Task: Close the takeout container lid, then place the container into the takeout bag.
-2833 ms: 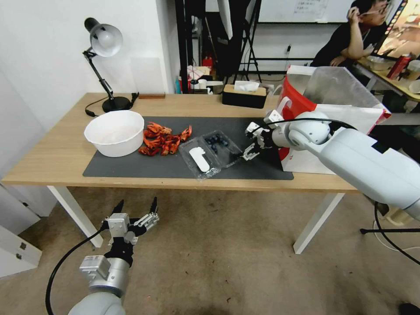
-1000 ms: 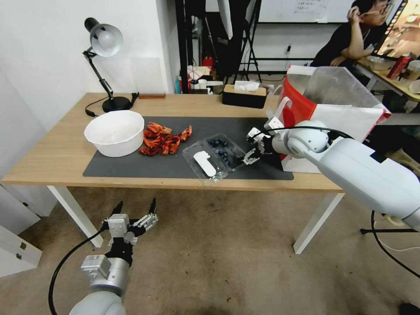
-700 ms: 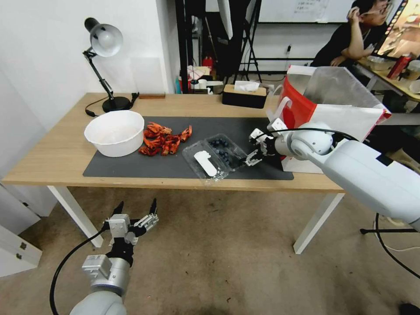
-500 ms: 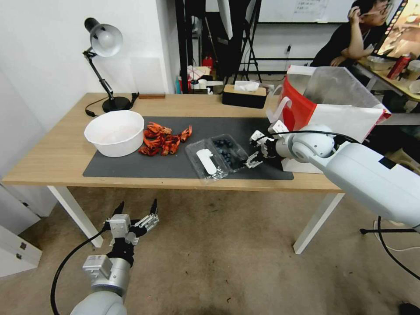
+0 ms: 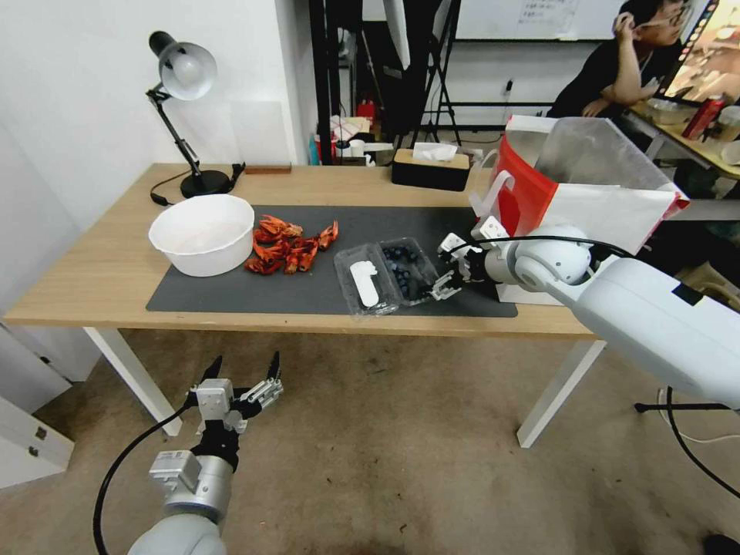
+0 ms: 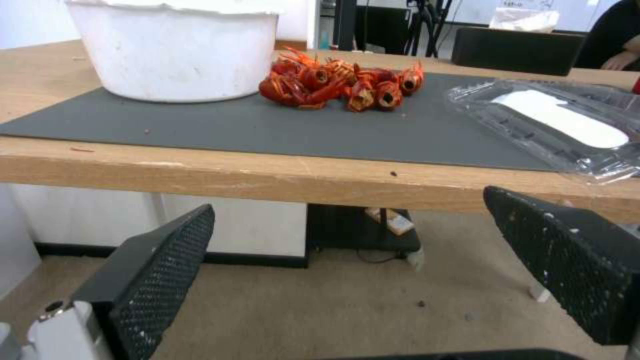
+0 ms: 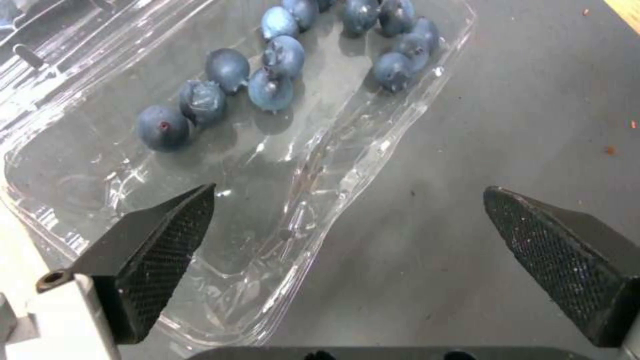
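Wooden surface [image 5: 116,270] with a dark mat: takeout container [image 5: 388,275] is lying wide open, lid [image 5: 363,282] flat, takeout bag [image 5: 586,208] waiting at 3 o'clock. I'm hovering my right gripper [image 5: 449,270], jaws spread, at its edge; left gripper [image 5: 240,379] is idling spread below. Nothing's done yet.

Open right claw [image 7: 347,260] straddles the takeout container [image 7: 313,170] rim beside blueberries [image 7: 270,90].

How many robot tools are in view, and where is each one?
2. The right tool is open over the outer edge of the takeout container, on the mat. The left tool is open, low before the table.
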You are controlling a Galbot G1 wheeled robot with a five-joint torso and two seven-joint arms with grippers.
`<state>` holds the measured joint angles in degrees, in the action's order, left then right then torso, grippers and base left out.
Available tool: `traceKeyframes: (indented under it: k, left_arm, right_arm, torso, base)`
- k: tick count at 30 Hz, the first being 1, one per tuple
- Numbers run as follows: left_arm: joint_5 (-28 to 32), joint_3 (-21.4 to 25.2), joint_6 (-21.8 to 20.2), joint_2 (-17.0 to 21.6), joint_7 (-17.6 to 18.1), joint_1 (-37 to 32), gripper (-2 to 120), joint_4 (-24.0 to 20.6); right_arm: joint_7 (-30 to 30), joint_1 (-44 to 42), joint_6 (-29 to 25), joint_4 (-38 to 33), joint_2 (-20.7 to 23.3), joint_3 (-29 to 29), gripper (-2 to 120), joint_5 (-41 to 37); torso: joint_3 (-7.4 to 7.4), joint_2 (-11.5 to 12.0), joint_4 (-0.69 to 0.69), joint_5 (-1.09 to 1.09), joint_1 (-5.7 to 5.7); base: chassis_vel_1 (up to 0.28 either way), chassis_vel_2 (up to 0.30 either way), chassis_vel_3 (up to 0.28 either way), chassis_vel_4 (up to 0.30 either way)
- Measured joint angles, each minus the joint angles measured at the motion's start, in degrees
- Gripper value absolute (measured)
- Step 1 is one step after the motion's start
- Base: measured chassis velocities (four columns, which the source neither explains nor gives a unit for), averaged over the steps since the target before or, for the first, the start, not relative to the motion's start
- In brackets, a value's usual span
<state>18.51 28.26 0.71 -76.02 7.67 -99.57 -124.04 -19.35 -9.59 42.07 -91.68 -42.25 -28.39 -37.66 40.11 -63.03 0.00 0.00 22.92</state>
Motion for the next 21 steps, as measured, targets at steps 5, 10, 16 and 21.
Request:
traceKeyframes:
  k: [5, 10, 16, 21]
  left_arm:
    - [-0.10, -0.06, 0.01, 0.00, -0.03, 0.00, 100, 0.09]
    - [-0.30, -0.16, 0.08, -0.03, -0.05, 0.01, 100, 0.28]
    - [-0.58, -0.28, 0.18, -0.08, -0.05, 0.06, 100, 0.48]
    - [-0.61, -0.28, 0.20, -0.06, -0.05, 0.07, 100, 0.49]
  right_arm:
    - [0.25, -0.58, 0.01, -0.73, 0.17, 0.31, 100, -0.14]
    - [0.42, -1.26, 0.02, -1.27, 0.37, 0.88, 100, -0.16]
    - [0.78, -2.00, 0.02, -2.05, 0.48, 1.31, 100, -0.34]
    - [1.02, -2.31, 0.02, -2.53, 0.42, 1.38, 100, -0.47]
  torso:
    - [0.00, 0.00, 0.00, 0.00, 0.00]
    - [0.00, 0.00, 0.00, 0.00, 0.00]
    - [0.00, 0.00, 0.00, 0.00, 0.00]
    - [0.00, 0.00, 0.00, 0.00, 0.00]
  base:
    - [0.000, 0.000, 0.000, 0.000]
    - [0.000, 0.000, 0.000, 0.000]
    - [0.000, 0.000, 0.000, 0.000]
    - [0.000, 0.000, 0.000, 0.000]
